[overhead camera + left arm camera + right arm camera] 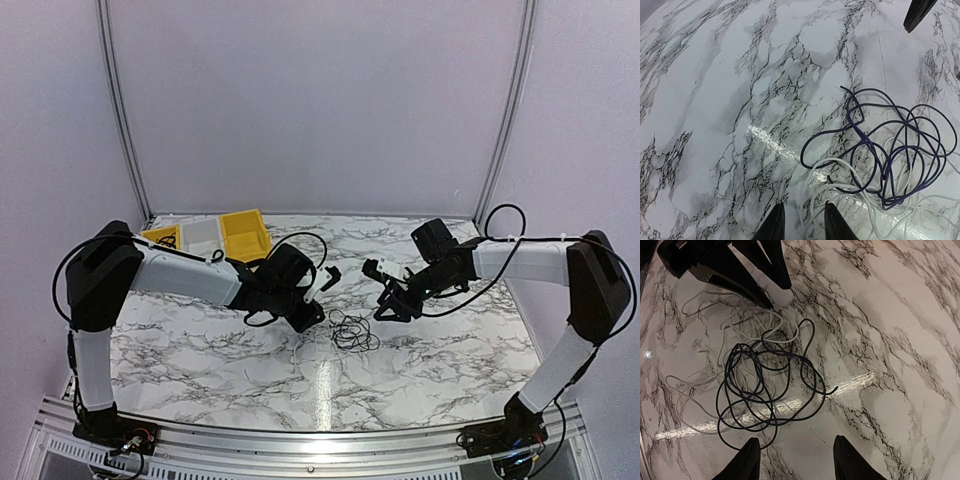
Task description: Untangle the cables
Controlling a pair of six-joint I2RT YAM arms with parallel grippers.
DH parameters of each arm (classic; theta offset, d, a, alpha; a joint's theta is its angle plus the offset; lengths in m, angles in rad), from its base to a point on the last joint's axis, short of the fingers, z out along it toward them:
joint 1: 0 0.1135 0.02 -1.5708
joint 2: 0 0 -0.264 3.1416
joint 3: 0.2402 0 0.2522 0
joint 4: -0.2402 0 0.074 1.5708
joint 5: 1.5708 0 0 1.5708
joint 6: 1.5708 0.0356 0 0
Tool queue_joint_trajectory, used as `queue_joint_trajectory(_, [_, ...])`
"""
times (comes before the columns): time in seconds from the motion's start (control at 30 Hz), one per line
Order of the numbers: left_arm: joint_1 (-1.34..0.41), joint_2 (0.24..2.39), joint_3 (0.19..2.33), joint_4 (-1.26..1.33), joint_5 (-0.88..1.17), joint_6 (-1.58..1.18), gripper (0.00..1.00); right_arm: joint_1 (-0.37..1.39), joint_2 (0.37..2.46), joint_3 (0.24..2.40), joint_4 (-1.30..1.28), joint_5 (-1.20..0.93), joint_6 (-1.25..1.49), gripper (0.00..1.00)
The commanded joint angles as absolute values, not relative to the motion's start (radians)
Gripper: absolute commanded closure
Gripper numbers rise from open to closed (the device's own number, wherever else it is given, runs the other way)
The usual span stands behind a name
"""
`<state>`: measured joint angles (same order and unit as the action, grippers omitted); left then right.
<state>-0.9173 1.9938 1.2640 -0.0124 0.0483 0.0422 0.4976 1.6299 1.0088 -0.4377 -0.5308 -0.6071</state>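
The cables (352, 332) lie in one tangled pile on the marble table between my two grippers. A dark cable (765, 390) winds in several loops over a thin white cable (700, 385). My left gripper (804, 222) is low at the pile's left edge with its jaws apart. A strand of the white cable (809, 200) runs between its fingertips, not pinched. The dark cable (890, 155) lies just beyond it. My right gripper (797, 460) hovers open at the pile's right edge with only bare marble between its fingers. The left gripper's fingers (740, 285) show across the pile.
Two yellow bins (245, 235) and a white bin (200, 235) stand in a row at the table's back left. The marble table (200, 350) stretches out on both sides of the pile. A metal rail (300, 440) runs along the near edge.
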Motion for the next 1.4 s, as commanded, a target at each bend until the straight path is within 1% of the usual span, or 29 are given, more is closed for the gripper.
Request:
queue_joint_trajectory(0.0, [-0.92,2.025,1.322,-0.115,0.067,0.104,0.71,0.505,1.637,1.028,-0.445,-0.535,-0.622,0.49])
queue_joint_trajectory(0.13, [-0.919,2.017,1.327,-0.157,0.076,0.121,0.68,0.505,1.635,1.028,-0.446,-0.533,-0.625,0.49])
queue_joint_trajectory(0.2, [-0.919,2.019,1.325,-0.171,0.076,0.123,0.74,0.505,1.637,1.028,-0.446,-0.531,-0.626,0.5])
queue_joint_trajectory(0.37, [-0.913,2.007,1.324,-0.176,0.072,0.114,0.94,0.507,1.64,1.026,-0.442,-0.541,-0.622,0.49])
queue_joint_trajectory(0.43, [-0.913,1.984,1.331,-0.177,0.056,0.103,0.99,0.518,1.652,1.029,-0.426,-0.553,-0.603,0.49])
queue_joint_trajectory(0.47, [-0.913,1.967,1.334,-0.178,0.047,0.096,1.0,0.528,1.661,1.034,-0.415,-0.554,-0.586,0.49])
queue_joint_trajectory(0.57, [-0.913,1.888,1.335,-0.178,0.03,0.07,1.0,0.563,1.699,1.076,-0.4,-0.565,-0.548,0.49])
queue_joint_trajectory(0.7, [-0.915,1.742,1.331,-0.174,0.007,0.012,1.0,0.602,1.765,1.148,-0.39,-0.608,-0.502,0.42])
queue_joint_trajectory(0.8, [-0.917,1.652,1.33,-0.17,-0.038,-0.062,1.0,0.626,1.83,1.158,-0.368,-0.632,-0.48,0.41])
queue_joint_trajectory(1.0, [-0.921,1.48,1.306,-0.124,-0.09,-0.136,1.0,0.629,1.896,1.145,-0.34,-0.614,-0.452,0.48])
queue_joint_trajectory(1.13, [-0.921,1.422,1.338,-0.129,-0.087,-0.147,1.0,0.627,1.904,1.149,-0.35,-0.616,-0.457,0.51])
queue_joint_trajectory(1.37, [-0.921,1.398,1.424,-0.152,-0.077,-0.151,1.0,0.562,1.755,1.155,-0.382,-0.609,-0.479,0.52])
